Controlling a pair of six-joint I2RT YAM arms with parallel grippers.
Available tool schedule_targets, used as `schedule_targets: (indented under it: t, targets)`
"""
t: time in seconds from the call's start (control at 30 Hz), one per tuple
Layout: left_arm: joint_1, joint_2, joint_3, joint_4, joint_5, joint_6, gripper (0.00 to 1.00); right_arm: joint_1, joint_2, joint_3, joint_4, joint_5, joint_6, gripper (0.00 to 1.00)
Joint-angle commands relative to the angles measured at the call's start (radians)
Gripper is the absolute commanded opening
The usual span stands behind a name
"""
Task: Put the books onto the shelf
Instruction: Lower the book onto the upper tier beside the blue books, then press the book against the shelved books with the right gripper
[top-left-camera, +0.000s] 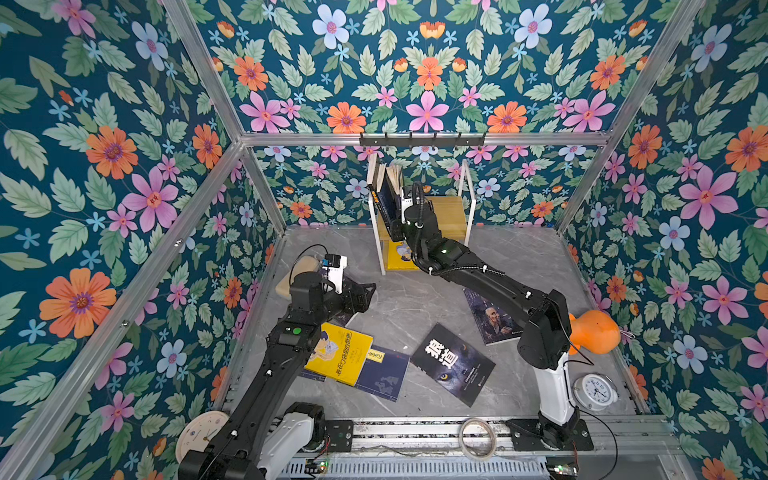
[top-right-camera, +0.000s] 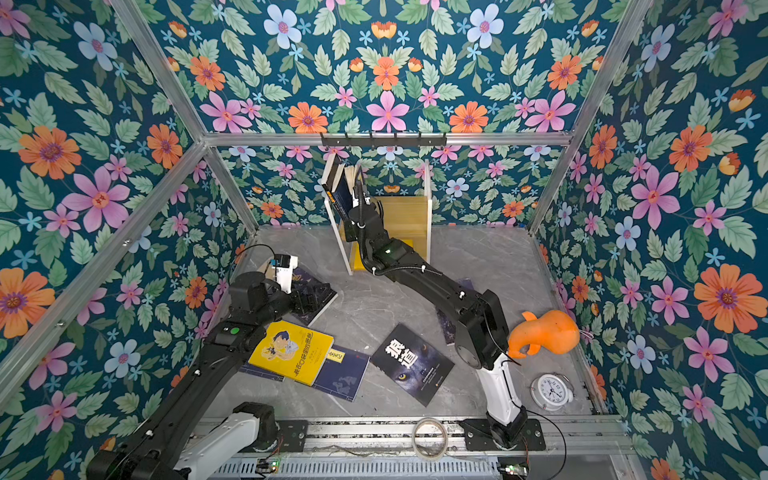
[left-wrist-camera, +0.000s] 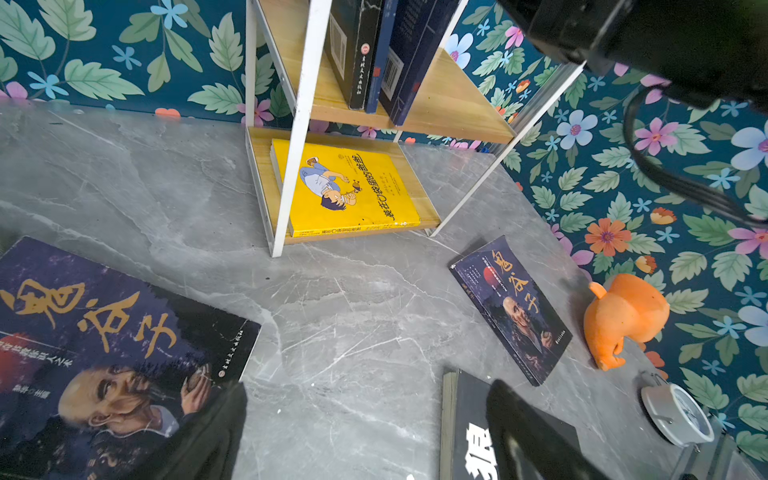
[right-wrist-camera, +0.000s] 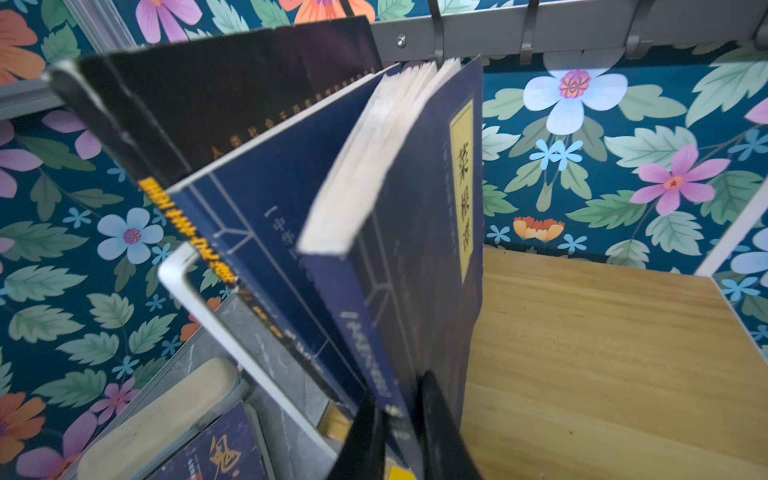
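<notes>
The shelf (top-left-camera: 453, 216) stands at the back wall. Three books (top-left-camera: 384, 191) lean on end at the left of its upper board, and a yellow book (left-wrist-camera: 349, 187) lies flat on the lower board. My right gripper (right-wrist-camera: 399, 386) is shut on the spine of the rightmost one, a navy book (right-wrist-camera: 428, 232) with a yellow label. My left gripper (left-wrist-camera: 368, 386) hovers open over a purple book. On the floor lie a yellow book (top-left-camera: 338, 353), a navy one (top-left-camera: 384, 372), a dark book with white characters (top-left-camera: 453, 363) and two purple books (left-wrist-camera: 511, 307) (left-wrist-camera: 104, 353).
A black hook rail (top-left-camera: 422, 139) runs above the shelf. An orange plush toy (top-left-camera: 594, 332) and a white alarm clock (top-left-camera: 594, 390) sit at the right wall. A tape roll (top-left-camera: 478, 438) and a round clock (top-left-camera: 201, 432) lie at the front rail.
</notes>
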Motion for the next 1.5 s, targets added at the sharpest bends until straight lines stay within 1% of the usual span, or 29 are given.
schedule_targets:
  t: [0.0, 0.1, 0.17, 0.23, 0.33, 0.43, 0.5, 0.53, 0.6, 0.67, 0.77, 0.87, 1.0, 1.13, 1.23, 1.33, 1.47]
  targets:
    - [0.002, 0.005, 0.005, 0.029, -0.006, 0.006, 0.92, 0.001, -0.027, -0.019, 0.006, -0.075, -0.015, 0.2]
    - [0.003, -0.002, -0.003, 0.031, 0.002, 0.014, 0.92, 0.001, -0.055, -0.053, 0.024, -0.142, -0.055, 0.31]
    - [0.007, 0.004, -0.004, 0.033, -0.002, 0.014, 0.92, 0.002, -0.08, -0.087, 0.038, -0.167, -0.073, 0.4]
    - [0.009, 0.011, 0.002, 0.029, -0.007, 0.006, 0.92, -0.003, -0.104, -0.122, 0.058, -0.183, -0.09, 0.44]
    - [0.011, 0.01, -0.003, 0.034, 0.006, 0.003, 0.92, -0.019, -0.133, -0.164, 0.073, -0.224, -0.097, 0.45]
    - [0.016, 0.016, -0.003, 0.038, 0.002, -0.002, 0.92, -0.04, -0.172, -0.23, 0.105, -0.282, -0.097, 0.55]
    - [0.018, 0.013, 0.001, 0.029, -0.001, -0.006, 0.92, -0.063, -0.188, -0.266, 0.126, -0.384, -0.098, 0.62]
    - [0.019, 0.01, 0.0, 0.027, -0.001, -0.004, 0.92, -0.078, -0.192, -0.271, 0.121, -0.444, -0.101, 0.66]
    - [0.022, 0.011, -0.003, 0.031, 0.004, -0.002, 0.92, -0.102, -0.193, -0.282, 0.118, -0.515, -0.114, 0.77]
    - [0.028, 0.018, -0.002, 0.035, 0.001, -0.01, 0.92, -0.124, -0.194, -0.3, 0.129, -0.596, -0.142, 0.95]
    - [0.032, 0.019, 0.001, 0.033, 0.006, -0.017, 0.92, -0.165, -0.173, -0.303, 0.131, -0.741, -0.181, 0.97]
    - [0.041, 0.026, -0.006, 0.041, 0.01, -0.017, 0.92, -0.201, -0.145, -0.319, 0.158, -0.843, -0.208, 0.96]
    - [0.052, 0.037, 0.0, 0.035, 0.008, -0.023, 0.92, -0.237, -0.078, -0.288, 0.174, -0.964, -0.247, 0.92]
    - [0.062, 0.052, -0.01, 0.049, 0.012, -0.022, 0.92, -0.256, 0.004, -0.203, 0.147, -1.026, -0.266, 0.85]
    - [0.066, 0.056, 0.0, 0.04, 0.012, -0.027, 0.92, -0.26, 0.049, -0.127, 0.106, -1.066, -0.291, 0.82]
    - [0.067, 0.057, -0.005, 0.045, 0.012, -0.017, 0.92, -0.263, 0.095, -0.032, 0.013, -1.076, -0.331, 0.81]
    - [0.067, 0.058, 0.004, 0.033, 0.009, -0.019, 0.92, -0.277, 0.136, 0.051, -0.054, -1.11, -0.342, 0.81]
